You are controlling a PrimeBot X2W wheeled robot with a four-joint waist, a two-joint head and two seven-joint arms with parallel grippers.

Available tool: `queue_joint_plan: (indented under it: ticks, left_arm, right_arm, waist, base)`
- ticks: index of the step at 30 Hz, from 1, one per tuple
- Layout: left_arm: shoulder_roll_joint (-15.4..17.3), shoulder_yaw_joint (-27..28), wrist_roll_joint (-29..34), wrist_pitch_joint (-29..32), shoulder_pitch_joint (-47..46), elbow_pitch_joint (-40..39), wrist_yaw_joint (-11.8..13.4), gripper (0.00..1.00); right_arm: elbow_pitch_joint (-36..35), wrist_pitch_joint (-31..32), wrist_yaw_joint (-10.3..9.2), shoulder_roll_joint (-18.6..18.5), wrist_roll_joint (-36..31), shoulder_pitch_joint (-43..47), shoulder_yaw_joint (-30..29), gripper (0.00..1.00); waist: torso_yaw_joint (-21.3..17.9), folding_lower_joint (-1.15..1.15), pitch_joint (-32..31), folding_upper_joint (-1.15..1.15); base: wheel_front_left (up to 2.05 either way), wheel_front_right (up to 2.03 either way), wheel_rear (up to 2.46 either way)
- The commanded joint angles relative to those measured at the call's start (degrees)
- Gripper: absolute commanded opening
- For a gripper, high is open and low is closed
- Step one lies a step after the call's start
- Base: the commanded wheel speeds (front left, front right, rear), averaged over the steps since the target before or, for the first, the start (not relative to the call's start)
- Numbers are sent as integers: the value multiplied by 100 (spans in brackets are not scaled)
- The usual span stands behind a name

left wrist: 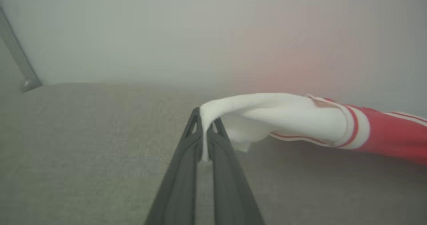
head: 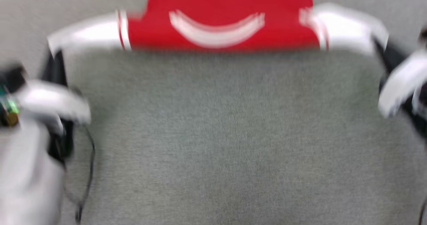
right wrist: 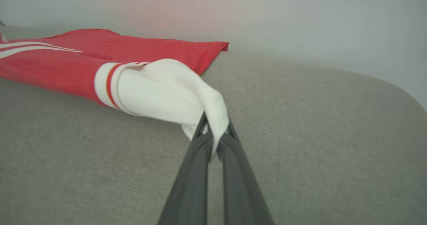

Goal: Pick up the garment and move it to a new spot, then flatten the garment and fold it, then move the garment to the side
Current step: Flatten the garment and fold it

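Observation:
The red garment (head: 220, 18) with white sleeves and a striped collar curve is stretched across the far part of the grey surface, blurred in the head view. My left gripper (left wrist: 204, 128) is shut on the tip of one white sleeve (left wrist: 283, 115), which it holds just above the surface. My right gripper (right wrist: 215, 135) is shut on the other white sleeve (right wrist: 160, 91), with the red body (right wrist: 100, 48) lying behind it. In the head view the left gripper (head: 55, 56) and right gripper (head: 383, 51) sit at the sleeve ends. The chest lettering is hidden.
A grey fabric-covered surface (head: 227, 145) spreads wide in front of the garment. A pale wall (right wrist: 300, 15) rises behind it. A metal bar (left wrist: 16, 58) leans at the far left of the left wrist view. A cable (head: 88, 171) hangs beside my left forearm.

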Motion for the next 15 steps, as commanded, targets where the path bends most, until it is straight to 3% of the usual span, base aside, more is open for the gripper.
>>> queue_joint_plan:
  ticks: [1,7,15]
  left_arm:
    - [31,10,38,-29,315,-129,83,0]
    - [76,15,-159,542,2145,-1254,597,0]
    - [145,145,-454,1252,4227,-2509,1354,0]
  right_arm:
    - [-90,119,-12,-44,-15,348,-75,0]
    - [-886,679,-12,152,-149,2182,-698,0]
    - [-1888,1244,-11,845,-519,4411,-1536,0]
  waist:
    - [116,0,-505,0]
    - [147,0,-1080,0]
    - [194,0,-1635,0]
  base:
    - [0,0,0]
    - [0,0,0]
    - [0,0,0]
